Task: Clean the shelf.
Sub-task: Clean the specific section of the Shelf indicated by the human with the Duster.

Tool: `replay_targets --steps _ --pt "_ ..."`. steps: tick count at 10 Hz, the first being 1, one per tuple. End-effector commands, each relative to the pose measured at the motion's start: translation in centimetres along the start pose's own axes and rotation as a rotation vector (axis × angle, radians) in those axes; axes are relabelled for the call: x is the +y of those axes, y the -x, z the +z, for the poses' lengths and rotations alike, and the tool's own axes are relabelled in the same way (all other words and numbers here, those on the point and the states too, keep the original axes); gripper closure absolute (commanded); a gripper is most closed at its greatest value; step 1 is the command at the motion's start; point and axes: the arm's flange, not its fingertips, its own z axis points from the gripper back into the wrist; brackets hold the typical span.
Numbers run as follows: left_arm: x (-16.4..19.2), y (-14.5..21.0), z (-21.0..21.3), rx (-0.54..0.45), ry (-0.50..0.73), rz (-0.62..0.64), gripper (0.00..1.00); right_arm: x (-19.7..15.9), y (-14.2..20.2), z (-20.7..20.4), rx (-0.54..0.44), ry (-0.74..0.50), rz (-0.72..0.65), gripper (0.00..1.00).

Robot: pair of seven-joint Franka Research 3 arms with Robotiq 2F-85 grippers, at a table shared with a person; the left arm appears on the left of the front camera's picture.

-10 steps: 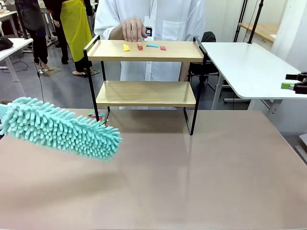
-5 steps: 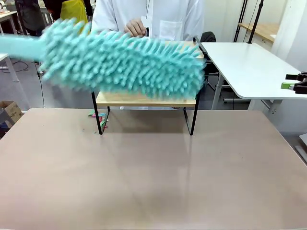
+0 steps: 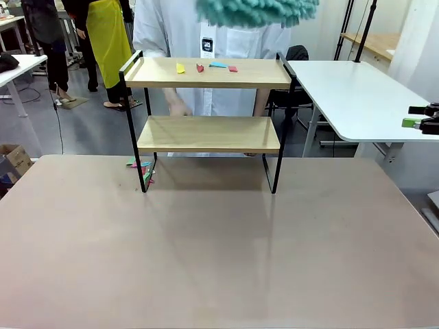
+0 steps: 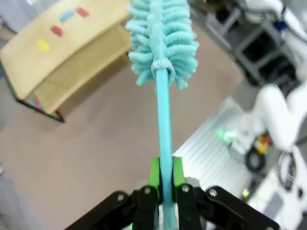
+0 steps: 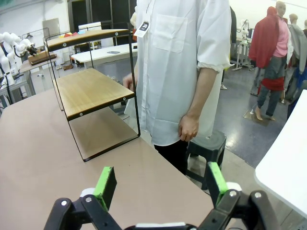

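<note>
The shelf (image 3: 206, 72) stands at the far side of the beige table, two wooden boards in a black frame. On its top board lie small paper scraps: yellow (image 3: 180, 68), red (image 3: 200, 68), cyan (image 3: 218, 64) and pink (image 3: 233, 68). A fluffy turquoise duster (image 3: 257, 10) hovers high above the top board. In the left wrist view my left gripper (image 4: 163, 184) is shut on the duster's handle (image 4: 164, 120), its head (image 4: 163, 38) over the shelf (image 4: 62, 52). My right gripper (image 5: 160, 184) is open and holds nothing, off to the right (image 3: 414, 116).
A person in a white shirt (image 3: 240, 34) stands right behind the shelf, one hand (image 3: 180, 110) low behind the lower board. More coloured scraps (image 3: 140, 166) lie on the table by the shelf's left leg. A white table (image 3: 357, 96) stands at the right.
The duster swung up from low on the left, across the front of the shelf, to high above its top board. The person's hand left the top board and dropped behind the shelf.
</note>
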Motion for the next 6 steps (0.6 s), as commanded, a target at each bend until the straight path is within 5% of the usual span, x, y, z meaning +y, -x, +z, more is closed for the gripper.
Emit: replay_targets --steps 1,3,4,6 --pt "-2.7 -4.0 -2.2 -0.028 -0.094 0.085 0.87 0.1 -0.4 -0.1 0.015 0.001 0.002 0.00" --pt "-3.5 -6.4 -4.9 0.011 -0.134 0.096 0.87 0.1 -0.4 -0.1 0.015 0.001 0.002 0.00" --pt "-3.7 -3.3 -3.4 -0.055 -0.080 0.093 0.87 0.1 -0.4 -0.1 0.015 0.001 0.002 0.00" --pt "-3.7 -3.3 -3.4 -0.055 -0.080 0.093 0.87 0.1 -0.4 -0.1 0.015 0.001 0.002 0.00"
